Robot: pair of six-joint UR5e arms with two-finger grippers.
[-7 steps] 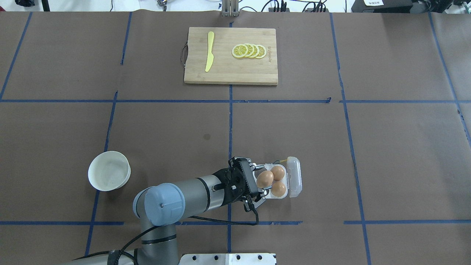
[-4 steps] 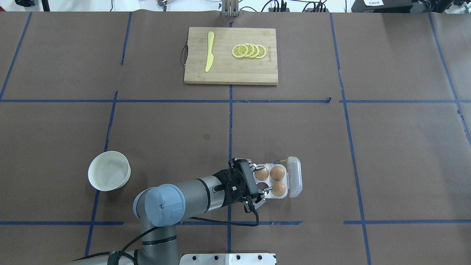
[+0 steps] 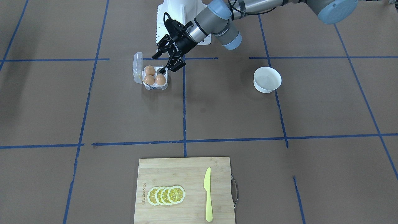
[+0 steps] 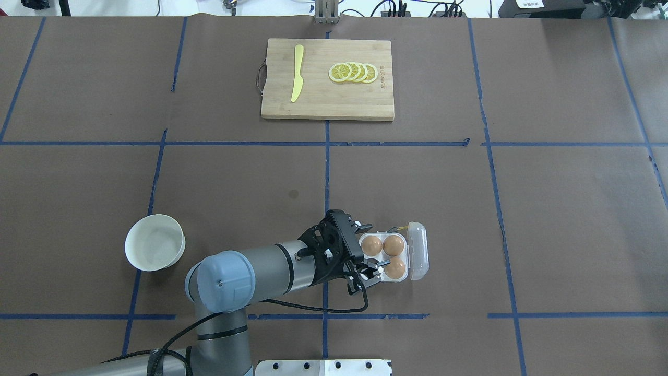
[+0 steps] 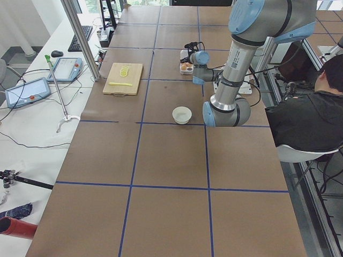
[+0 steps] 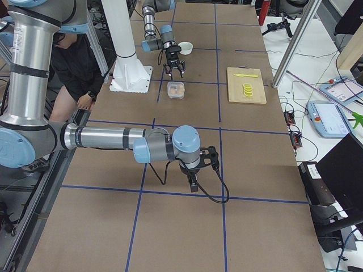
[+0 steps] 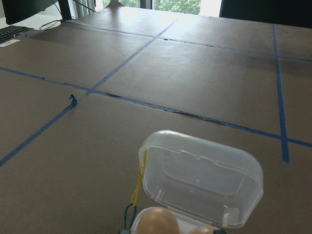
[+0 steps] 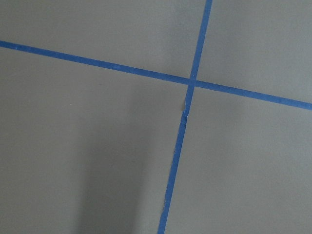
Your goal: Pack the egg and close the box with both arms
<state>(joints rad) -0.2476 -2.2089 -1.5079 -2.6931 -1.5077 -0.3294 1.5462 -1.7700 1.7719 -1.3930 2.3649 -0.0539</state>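
The clear egg box (image 4: pixel 387 277) stands open, its lid (image 4: pixel 418 250) tipped back on the right and a yellow string (image 4: pixel 399 228) at its far edge. Three tan eggs sit in cells: one far left (image 4: pixel 371 245), one far right (image 4: pixel 393 245), one near right (image 4: pixel 396 268). The near-left cell is empty and partly hidden by a finger. My left gripper (image 4: pixel 374 245) is open and empty, hovering over the box's left side; it also shows in the front view (image 3: pixel 164 63). My right gripper (image 6: pixel 191 175) hangs over bare table, far from the box; I cannot tell its state.
A white bowl (image 4: pixel 155 243) stands left of my left arm. A wooden cutting board (image 4: pixel 327 104) at the far middle holds a yellow knife (image 4: pixel 297 73) and lemon slices (image 4: pixel 353 72). Blue tape lines cross the brown table cover.
One second ago my left gripper held an egg over the box. The egg now rests in the far-left cell, and the gripper has opened and drawn back a little.
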